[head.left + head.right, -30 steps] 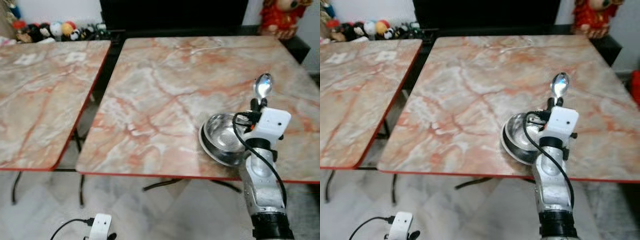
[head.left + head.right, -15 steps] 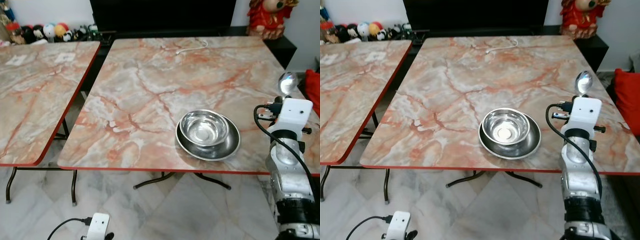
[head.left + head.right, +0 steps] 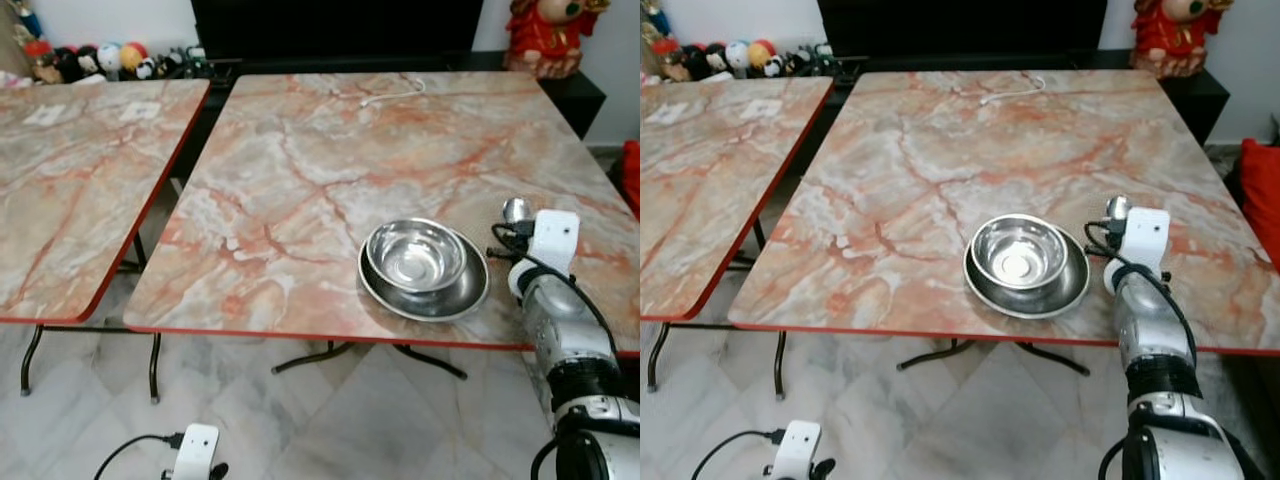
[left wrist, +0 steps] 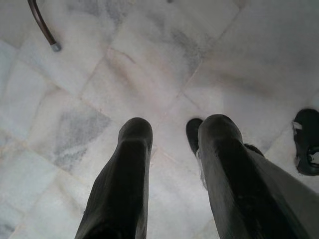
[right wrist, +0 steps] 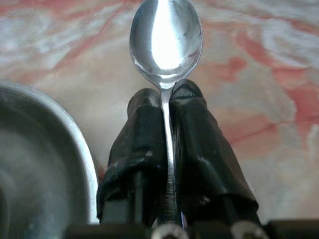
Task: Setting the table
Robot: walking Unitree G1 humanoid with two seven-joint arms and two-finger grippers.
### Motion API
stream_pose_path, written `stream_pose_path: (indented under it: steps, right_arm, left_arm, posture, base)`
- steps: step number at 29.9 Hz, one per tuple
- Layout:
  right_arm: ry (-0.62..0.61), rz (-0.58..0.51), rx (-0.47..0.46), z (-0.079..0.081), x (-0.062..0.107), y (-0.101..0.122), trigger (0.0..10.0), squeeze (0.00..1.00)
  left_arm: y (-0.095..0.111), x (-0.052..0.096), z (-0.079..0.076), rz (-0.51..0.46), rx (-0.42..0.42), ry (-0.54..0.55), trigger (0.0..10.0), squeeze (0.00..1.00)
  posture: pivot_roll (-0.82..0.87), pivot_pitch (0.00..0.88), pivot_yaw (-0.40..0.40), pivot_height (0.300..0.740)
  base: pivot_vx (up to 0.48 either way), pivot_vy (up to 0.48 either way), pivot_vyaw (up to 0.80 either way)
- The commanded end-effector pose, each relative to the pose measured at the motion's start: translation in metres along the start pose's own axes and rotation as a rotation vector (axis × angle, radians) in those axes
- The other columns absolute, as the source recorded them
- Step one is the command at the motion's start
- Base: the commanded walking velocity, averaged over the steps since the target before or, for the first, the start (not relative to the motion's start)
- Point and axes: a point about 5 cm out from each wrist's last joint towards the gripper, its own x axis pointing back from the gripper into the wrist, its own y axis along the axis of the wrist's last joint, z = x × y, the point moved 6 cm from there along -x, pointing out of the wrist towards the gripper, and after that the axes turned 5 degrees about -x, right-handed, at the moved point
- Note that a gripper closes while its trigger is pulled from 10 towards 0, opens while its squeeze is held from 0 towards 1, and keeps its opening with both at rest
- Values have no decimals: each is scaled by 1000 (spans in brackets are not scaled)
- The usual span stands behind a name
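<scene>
A marble-topped table (image 3: 330,150) stands in front of the robot, with a second table (image 3: 80,170) to its left. Near the front edge sits a steel plate (image 3: 440,298) with a steel bowl (image 3: 414,255) nested on it. Just right of them the right gripper (image 5: 167,99) hovers low over the tabletop, its black fingers (image 5: 144,134) pinched tight on the handle of a spoon (image 5: 166,40), bowl end sticking out past the tips. The left gripper (image 4: 172,134) hangs over the pale floor tiles (image 4: 124,64), fingers apart and holding nothing.
</scene>
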Motion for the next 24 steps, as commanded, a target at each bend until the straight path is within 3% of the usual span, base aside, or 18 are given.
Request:
stream_pose_path:
  steps: [1,6,9,14,24]
  right_arm:
    - [11,7,15,0,-1,2,10000,0]
    - [5,4,49,-4,-2,4,10000,0]
    - [-15,26,86,-8,-2,-6,10000,0]
    - [-39,41,70,-12,-1,-14,10000,0]
    - [-59,60,40,-13,0,-25,10000,0]
  left_arm:
    - [-6,1,-1,25,-7,-10,10000,0]
    - [-6,1,-1,25,-8,-9,10000,0]
    - [-7,1,-4,28,-11,-13,10000,0]
    - [-9,1,-8,32,-12,-17,10000,0]
    - [-17,4,1,44,-11,-9,10000,0]
  posture:
    - [-92,102,64,740]
    - [-95,105,66,740]
    - [-94,107,66,740]
    - [-91,108,69,740]
    - [-85,111,73,740]
  base:
    - [0,0,0]
    - [0,0,0]
    - [0,0,0]
    - [0,0,0]
    - [0,0,0]
